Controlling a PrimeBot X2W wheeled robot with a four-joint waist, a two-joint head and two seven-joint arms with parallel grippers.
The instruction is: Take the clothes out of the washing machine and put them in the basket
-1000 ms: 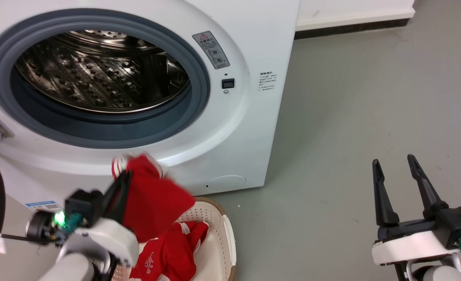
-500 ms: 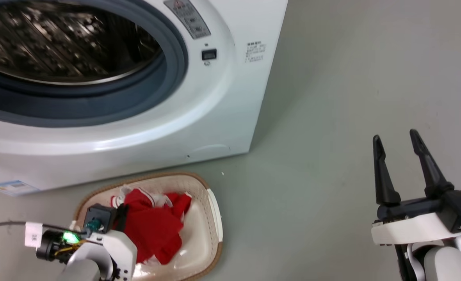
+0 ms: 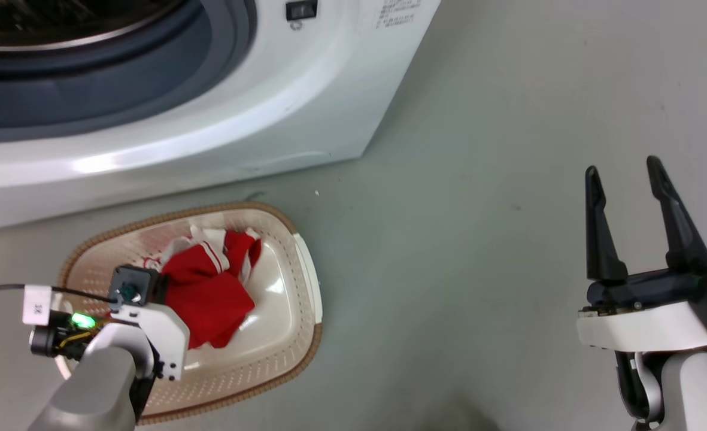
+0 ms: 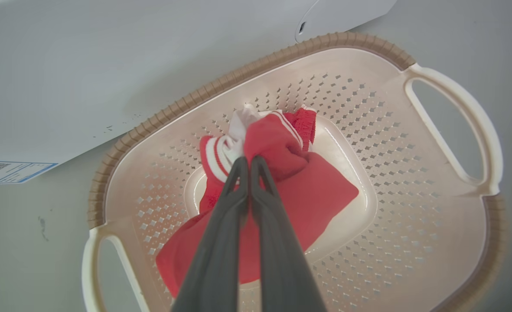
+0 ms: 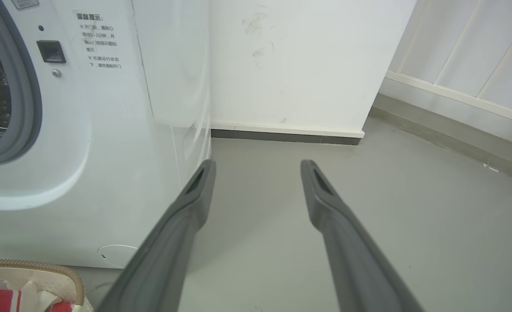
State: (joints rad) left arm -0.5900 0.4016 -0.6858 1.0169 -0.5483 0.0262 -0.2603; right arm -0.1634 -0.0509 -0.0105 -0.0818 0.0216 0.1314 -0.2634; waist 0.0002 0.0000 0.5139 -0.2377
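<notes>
Red clothes [image 4: 308, 190] with white stripes lie heaped on the bottom of the basket [image 4: 412, 225]. Basket sits on the grey floor [image 3: 479, 251], just in front of the washing machine [image 3: 239, 120], near its right front corner. Left gripper [image 4: 248, 161] reaches down into the basket, fingers pressed together, pinching a fold of red cloth at the top of the heap. Right gripper [image 3: 622, 167] is well off to the right above the floor, fingers spread wide, empty.
</notes>
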